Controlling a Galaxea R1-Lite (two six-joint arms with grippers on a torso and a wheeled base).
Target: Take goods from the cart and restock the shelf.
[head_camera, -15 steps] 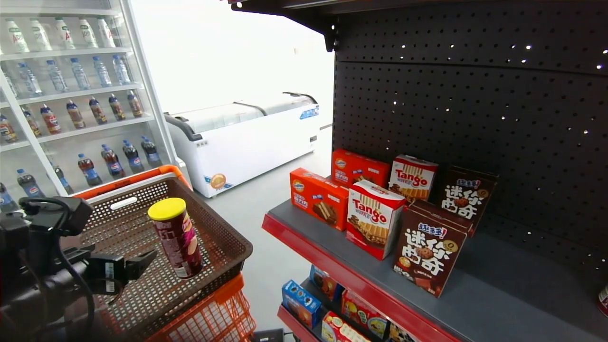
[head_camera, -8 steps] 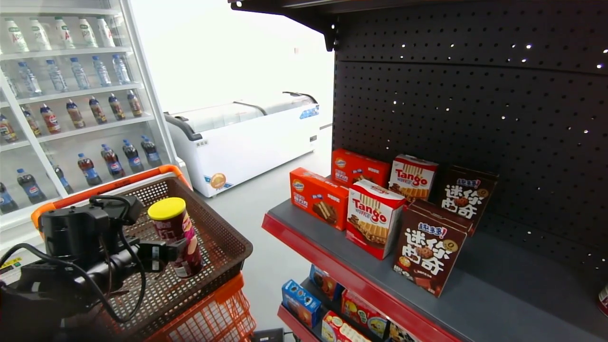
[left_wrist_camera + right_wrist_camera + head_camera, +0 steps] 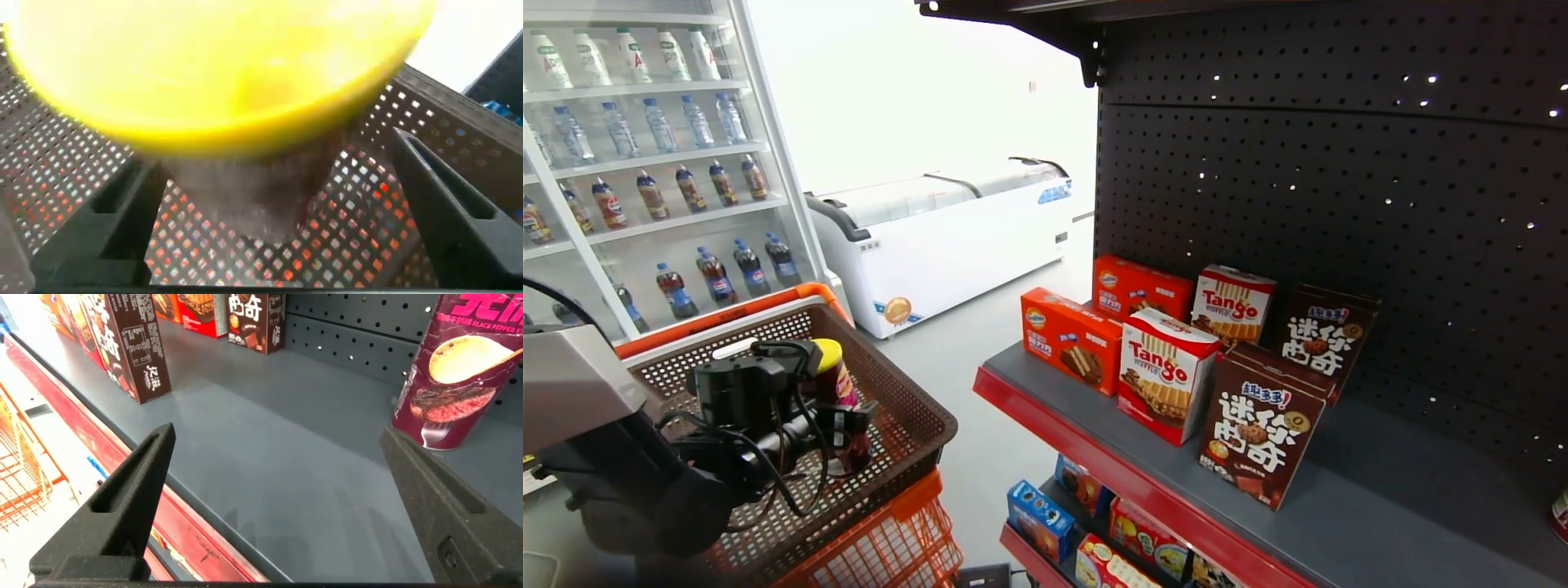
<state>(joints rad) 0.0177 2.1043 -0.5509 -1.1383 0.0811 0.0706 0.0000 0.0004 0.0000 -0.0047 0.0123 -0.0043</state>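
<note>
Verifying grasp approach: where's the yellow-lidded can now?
Head view, left side: the yellow-lidded can stands in the brown cart basket, inside the open left claw.

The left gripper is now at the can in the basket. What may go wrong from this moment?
1. The left gripper is open, with a finger on each side of the upright can. If one finger meets it first while closing, the tall can may tip over.
2. The wall of the basket rises around the can. Carried out too low, the can might catch on the rim.
</note>
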